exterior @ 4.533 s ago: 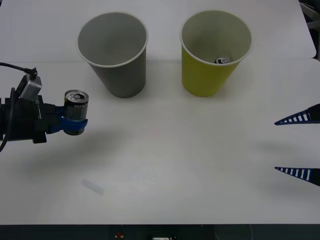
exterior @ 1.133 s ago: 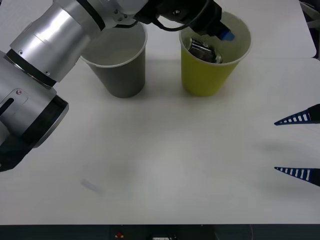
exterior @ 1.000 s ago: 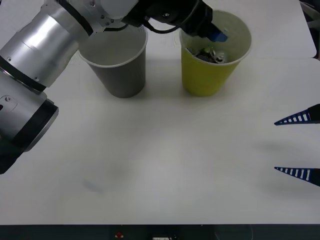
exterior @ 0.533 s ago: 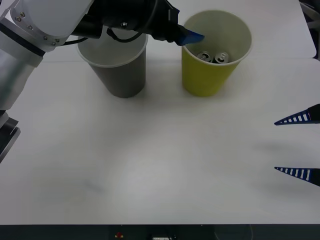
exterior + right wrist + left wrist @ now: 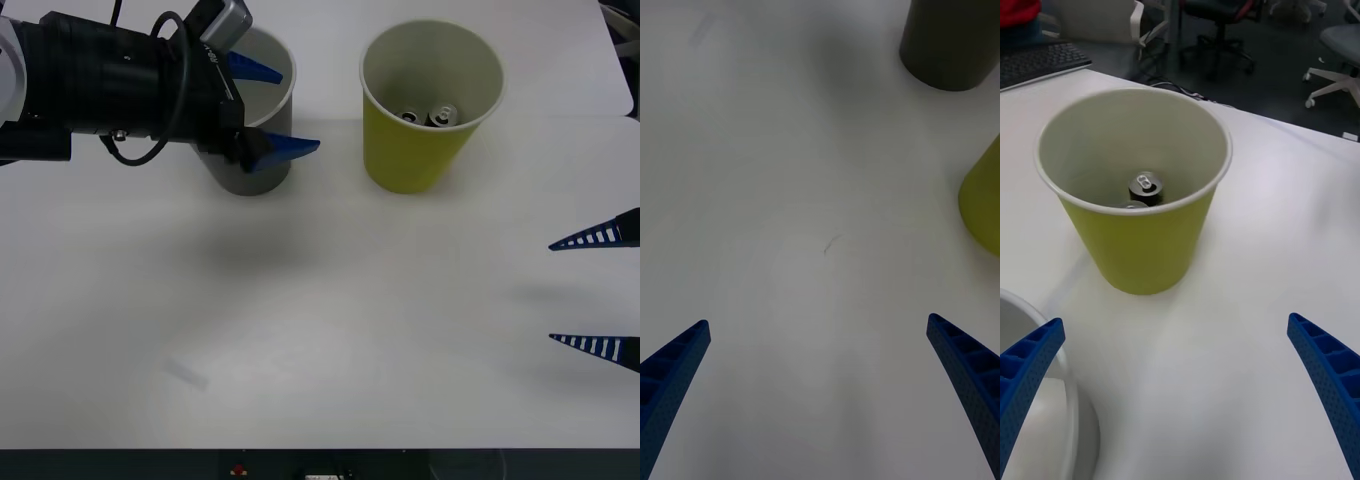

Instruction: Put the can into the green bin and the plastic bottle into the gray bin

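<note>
The yellow-green bin (image 5: 415, 150) stands upright at the back right of centre, with two small cans (image 5: 443, 116) lying at its bottom. In the left wrist view the green bin (image 5: 1142, 240) shows one can (image 5: 1145, 186) clearly and a second half hidden by the rim. My left gripper (image 5: 275, 108) is open and holds nothing, and it hovers at the right side of the gray bin (image 5: 283, 80), whose body my arm largely hides. My right gripper (image 5: 600, 290) is open at the table's right edge, far from both bins. The plastic bottle is out of view.
The white table (image 5: 350, 330) spreads bare in front of the bins. The right wrist view shows the gray bin (image 5: 951, 45) and the green bin (image 5: 985, 202) far off. Office chairs (image 5: 1217, 30) stand beyond the table's far edge.
My left gripper carried a can to the green bin, let it drop beside the can inside, then drew back left to the gray bin, open. The right arm stayed still.
</note>
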Controlling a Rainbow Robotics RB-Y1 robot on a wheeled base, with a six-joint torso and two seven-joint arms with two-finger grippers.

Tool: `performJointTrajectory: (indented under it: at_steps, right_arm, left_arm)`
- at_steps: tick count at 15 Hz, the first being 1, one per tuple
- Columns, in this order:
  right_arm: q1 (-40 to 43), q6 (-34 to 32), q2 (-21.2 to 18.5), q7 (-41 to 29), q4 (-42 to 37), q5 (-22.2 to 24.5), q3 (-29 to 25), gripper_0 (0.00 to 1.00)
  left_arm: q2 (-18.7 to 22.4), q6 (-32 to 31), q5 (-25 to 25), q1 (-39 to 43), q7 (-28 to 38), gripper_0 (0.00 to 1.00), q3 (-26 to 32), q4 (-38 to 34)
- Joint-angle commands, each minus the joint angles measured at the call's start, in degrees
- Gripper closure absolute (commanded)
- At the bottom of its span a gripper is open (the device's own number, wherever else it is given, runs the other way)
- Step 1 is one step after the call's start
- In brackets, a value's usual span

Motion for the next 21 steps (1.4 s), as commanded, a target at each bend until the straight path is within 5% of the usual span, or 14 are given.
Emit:
performJointTrajectory:
  at_steps: [1,12,21]
  right_arm:
    - [0.0,0.0,0.0,0.0,0.0,0.0,0.0,0.0]
    - [0.0,0.0,0.0,0.0,0.0,0.0,0.0,0.0]
    - [0.0,0.0,0.0,0.0,0.0,0.0,0.0,0.0]
  left_arm:
    - [5.1,-0.03,6.48,9.42,-7.94,0.0,4.76,-4.48]
    - [16.88,-0.03,24.58,42.03,-37.21,0.0,22.69,-7.99]
    - [18.11,-0.11,33.11,61.89,-52.5,0.0,32.27,-7.99]
